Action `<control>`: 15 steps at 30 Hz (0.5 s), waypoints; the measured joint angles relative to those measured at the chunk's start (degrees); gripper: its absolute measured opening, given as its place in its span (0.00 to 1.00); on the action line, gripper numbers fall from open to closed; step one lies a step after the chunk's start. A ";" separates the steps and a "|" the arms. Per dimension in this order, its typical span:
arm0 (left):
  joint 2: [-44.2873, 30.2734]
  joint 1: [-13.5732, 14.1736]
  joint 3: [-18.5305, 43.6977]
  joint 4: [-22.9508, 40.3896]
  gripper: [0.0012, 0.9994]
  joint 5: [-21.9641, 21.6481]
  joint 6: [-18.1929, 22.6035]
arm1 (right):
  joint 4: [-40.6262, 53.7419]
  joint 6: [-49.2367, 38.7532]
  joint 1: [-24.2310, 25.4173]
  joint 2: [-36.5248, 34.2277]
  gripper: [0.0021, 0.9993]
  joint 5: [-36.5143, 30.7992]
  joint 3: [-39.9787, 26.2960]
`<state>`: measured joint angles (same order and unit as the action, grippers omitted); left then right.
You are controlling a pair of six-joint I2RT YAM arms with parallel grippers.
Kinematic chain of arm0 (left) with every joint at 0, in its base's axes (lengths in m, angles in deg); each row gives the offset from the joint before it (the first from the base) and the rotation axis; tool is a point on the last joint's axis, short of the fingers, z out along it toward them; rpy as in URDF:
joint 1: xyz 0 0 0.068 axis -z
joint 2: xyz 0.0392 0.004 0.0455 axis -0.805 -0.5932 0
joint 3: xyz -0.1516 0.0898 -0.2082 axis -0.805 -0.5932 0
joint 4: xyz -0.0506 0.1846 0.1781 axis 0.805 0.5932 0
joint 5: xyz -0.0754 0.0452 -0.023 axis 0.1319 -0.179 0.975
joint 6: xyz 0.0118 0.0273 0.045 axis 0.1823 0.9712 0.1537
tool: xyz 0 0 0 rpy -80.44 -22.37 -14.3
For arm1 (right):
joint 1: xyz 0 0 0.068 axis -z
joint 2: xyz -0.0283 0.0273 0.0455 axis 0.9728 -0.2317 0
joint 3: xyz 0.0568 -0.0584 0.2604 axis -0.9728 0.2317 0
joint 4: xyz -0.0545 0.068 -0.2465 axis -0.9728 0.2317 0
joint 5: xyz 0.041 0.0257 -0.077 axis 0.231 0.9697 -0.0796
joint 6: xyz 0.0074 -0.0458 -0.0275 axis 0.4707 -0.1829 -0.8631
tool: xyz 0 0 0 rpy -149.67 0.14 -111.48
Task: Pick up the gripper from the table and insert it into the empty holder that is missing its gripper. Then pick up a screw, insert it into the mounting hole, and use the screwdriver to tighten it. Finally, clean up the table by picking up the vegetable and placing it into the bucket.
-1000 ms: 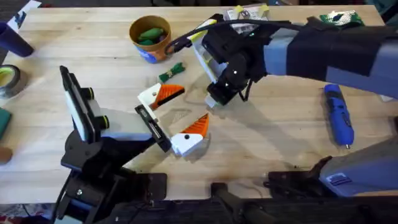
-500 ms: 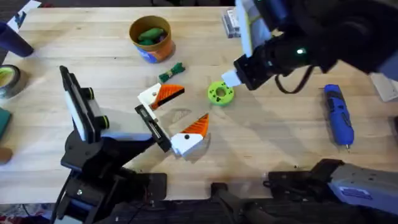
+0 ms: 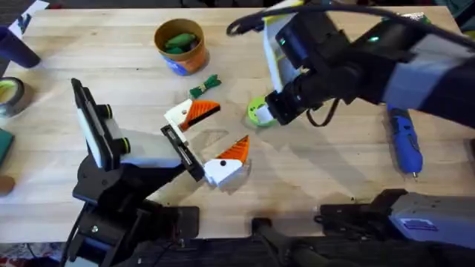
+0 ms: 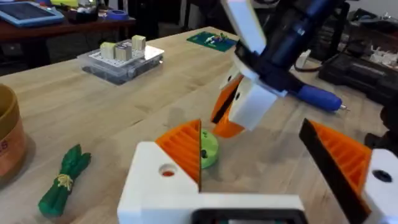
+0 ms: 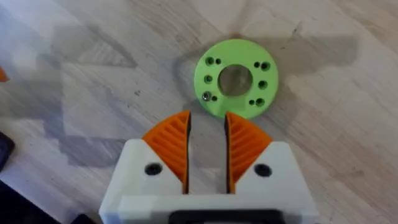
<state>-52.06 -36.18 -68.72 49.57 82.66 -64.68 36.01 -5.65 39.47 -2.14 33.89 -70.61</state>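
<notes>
The gripper (image 3: 191, 113), a white block with an orange wedge, lies with its base against the far end of the holder (image 3: 183, 153), the black bar on my left arm. Its mounting hole (image 4: 166, 169) is bare. The like piece with a black dot (image 3: 226, 162) sits at the bar's near end. My left gripper (image 3: 228, 126) is open and wide. My right gripper (image 5: 207, 118) hovers just above a green disc (image 5: 236, 78), narrowly open and holding nothing. A small screw (image 5: 205, 96) sits in one hole of the disc. The blue screwdriver (image 3: 404, 137) lies at the right. The vegetable (image 3: 205, 85) lies near the orange bucket (image 3: 180, 46).
A clear parts box (image 4: 121, 56) stands at the table's back. A tape roll (image 3: 9, 93) and a dark blue object (image 3: 15, 44) sit at the left edge. The bucket holds a green item. Bare wood stretches between the disc and the screwdriver.
My right arm pulled back to the right, uncovering the green disc, then came back down over it. The left arm and both finger pieces have not moved.
</notes>
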 joint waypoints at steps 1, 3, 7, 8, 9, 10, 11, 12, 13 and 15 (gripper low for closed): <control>0.00 0.00 0.00 0.00 0.99 0.01 0.00 | -0.12 -0.70 -0.03 -1.16 0.30 0.22 0.12; 0.00 0.00 0.00 0.00 0.99 0.00 -0.02 | -0.37 -2.50 -0.30 -3.35 0.30 0.80 0.17; 0.00 0.00 0.00 0.00 0.99 -0.01 -0.01 | -0.79 -6.04 -1.42 -6.86 0.30 1.72 0.17; 0.00 0.00 0.00 0.00 0.99 0.00 -0.02 | -0.92 -6.89 -1.68 -7.71 0.30 1.81 0.17; 0.00 0.00 0.00 0.00 0.99 0.02 0.00 | -1.04 -7.44 -1.88 -8.48 0.30 1.84 0.17; 0.00 0.00 0.00 0.00 0.99 0.02 0.00 | -1.28 -7.92 -2.03 -9.11 0.30 1.88 0.17; 0.00 0.00 0.00 0.00 0.99 0.01 0.00 | -1.75 -8.36 -2.13 -9.73 0.30 1.91 0.17; 0.00 0.00 0.00 0.00 0.99 -0.01 0.00 | -2.25 -8.63 -2.18 -10.19 0.30 1.96 0.17; 0.00 0.00 0.00 0.00 0.99 0.00 0.00 | -2.80 -8.82 -2.18 -10.43 0.30 1.98 0.17; 0.00 0.00 0.00 0.00 0.99 0.01 0.00 | -3.98 -9.24 -2.18 -10.47 0.30 1.93 0.17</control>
<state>-52.06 -36.18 -68.72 49.57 82.67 -64.69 32.03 -14.89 37.29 -12.60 35.82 -70.44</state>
